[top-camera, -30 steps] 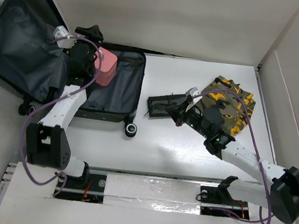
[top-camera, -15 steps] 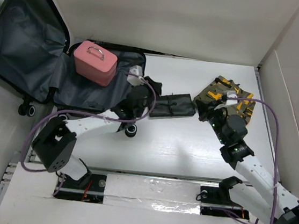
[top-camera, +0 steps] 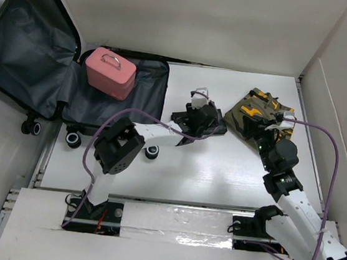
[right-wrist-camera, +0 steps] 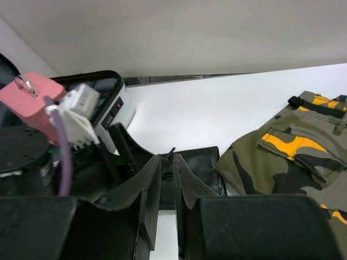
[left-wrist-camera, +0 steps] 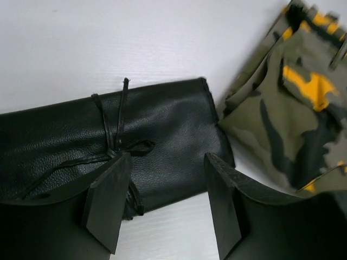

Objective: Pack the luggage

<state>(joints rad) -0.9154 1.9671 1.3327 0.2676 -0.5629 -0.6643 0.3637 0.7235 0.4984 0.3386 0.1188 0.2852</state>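
Note:
The luggage [top-camera: 142, 104] lies open at the left, its lid [top-camera: 26, 44] propped up and its dark grey lining showing. A pink case [top-camera: 110, 72] sits in it. A black leather pouch [left-wrist-camera: 162, 135] tied with a cord lies on the table's middle [top-camera: 180, 116]. My left gripper [left-wrist-camera: 165, 203] is open and low over the pouch's near edge, both its jaws above it, holding nothing. My right gripper [right-wrist-camera: 167, 189] is shut and empty. It hovers at the left edge of a camouflage garment [top-camera: 260, 111], pointing at the pouch [right-wrist-camera: 200, 162].
The camouflage garment [left-wrist-camera: 287, 108] touches the pouch's right end. White walls close the table at the back and right. The luggage wheels [top-camera: 152, 151] stick out toward the table's front. The left arm's wrist [right-wrist-camera: 81, 116] fills the left of the right wrist view.
My left arm has left the pink case in the luggage and swung right to the pouch. My right gripper has drawn back from the pouch to the camouflage garment.

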